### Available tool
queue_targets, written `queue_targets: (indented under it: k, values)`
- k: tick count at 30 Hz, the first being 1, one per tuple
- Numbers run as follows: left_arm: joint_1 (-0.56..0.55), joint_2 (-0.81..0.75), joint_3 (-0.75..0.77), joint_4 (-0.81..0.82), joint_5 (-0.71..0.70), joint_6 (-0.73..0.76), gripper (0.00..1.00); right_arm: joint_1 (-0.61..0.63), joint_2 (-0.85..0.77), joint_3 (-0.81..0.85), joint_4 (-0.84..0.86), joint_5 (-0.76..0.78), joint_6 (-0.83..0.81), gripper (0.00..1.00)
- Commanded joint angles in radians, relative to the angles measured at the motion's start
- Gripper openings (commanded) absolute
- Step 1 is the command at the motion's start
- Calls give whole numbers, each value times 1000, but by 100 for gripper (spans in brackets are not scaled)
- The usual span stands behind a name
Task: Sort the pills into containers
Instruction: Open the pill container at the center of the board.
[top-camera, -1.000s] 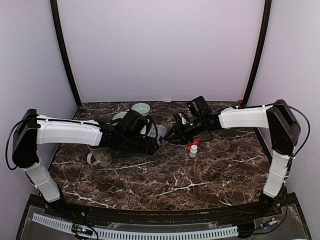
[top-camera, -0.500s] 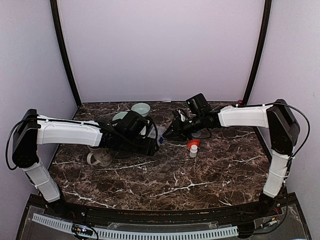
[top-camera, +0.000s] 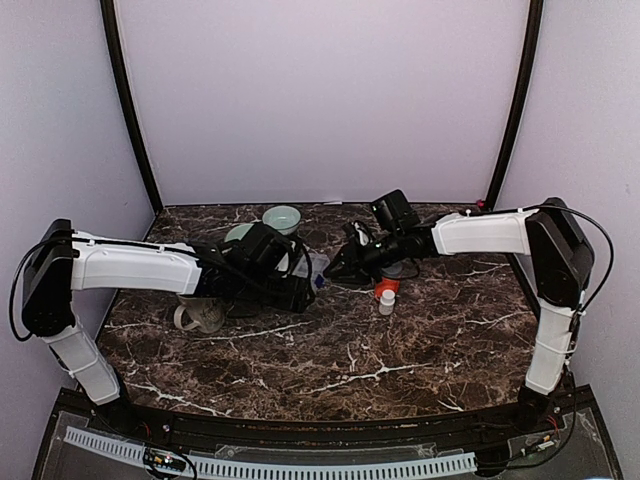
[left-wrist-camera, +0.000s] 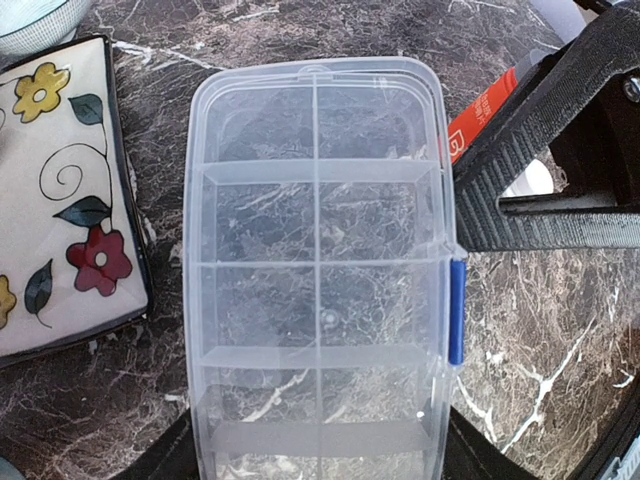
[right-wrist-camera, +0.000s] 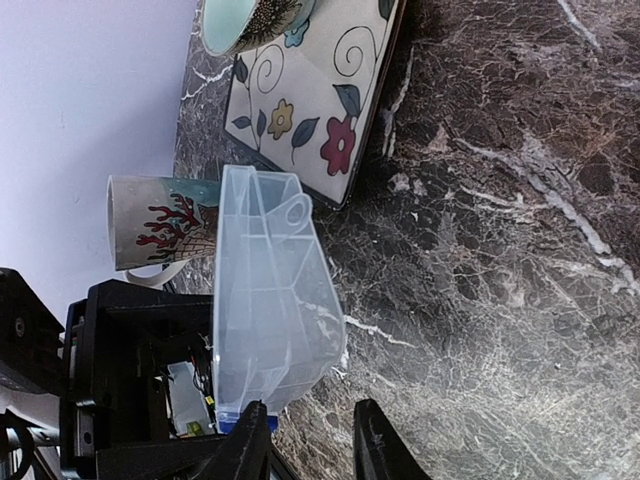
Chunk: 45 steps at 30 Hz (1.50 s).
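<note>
The clear box (left-wrist-camera: 318, 280) is found near the middle of the table (top-camera: 400, 350), a little toward the back, between the two arms. It is split by thin walls into two rows of small cells. The dark stone of the table can be seen through the cells. A blue clasp (left-wrist-camera: 456, 310) is seen on one long side of the box.

The near end of the box is pinched by the left gripper (left-wrist-camera: 320, 456). Its two fingers are spread wide, with one pressed to each long side. It cannot be told if the box is resting on the table or lifted a bit.

The right gripper (right-wrist-camera: 312, 445) is placed at the side with the clasp. Its fingers are parted a little, and only bare table is seen in the gap. One finger is right by the edge of the box, just above the clasp. It cannot be told if they touch.

A square plate (left-wrist-camera: 60, 200) painted with flowers lies just beside the other long side of the box. A mug (right-wrist-camera: 165, 235) with a red pattern is set near the left arm. A green bowl (top-camera: 283, 216) sits at the back. A small white bottle (top-camera: 386, 297) with a white cap stands under the right arm.
</note>
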<state>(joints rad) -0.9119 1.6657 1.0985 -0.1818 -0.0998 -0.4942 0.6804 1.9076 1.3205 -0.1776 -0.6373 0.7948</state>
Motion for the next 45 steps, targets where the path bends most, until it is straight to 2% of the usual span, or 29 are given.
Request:
queue_targets:
  k: [1, 16, 28, 45]
  values:
    - [-2, -60, -13, 57, 53, 8, 63, -1, 26, 40, 38, 4, 8, 29]
    - [-3, -100, -37, 151, 170, 32, 66, 7, 87, 76, -7, 32, -27, 29]
    - [-2, -88, -44, 187, 236, 29, 75, 20, 124, 86, -27, 31, -56, 28]
    - [-2, -18, -55, 175, 287, 4, 74, 33, 166, 85, -48, 23, -84, 29]
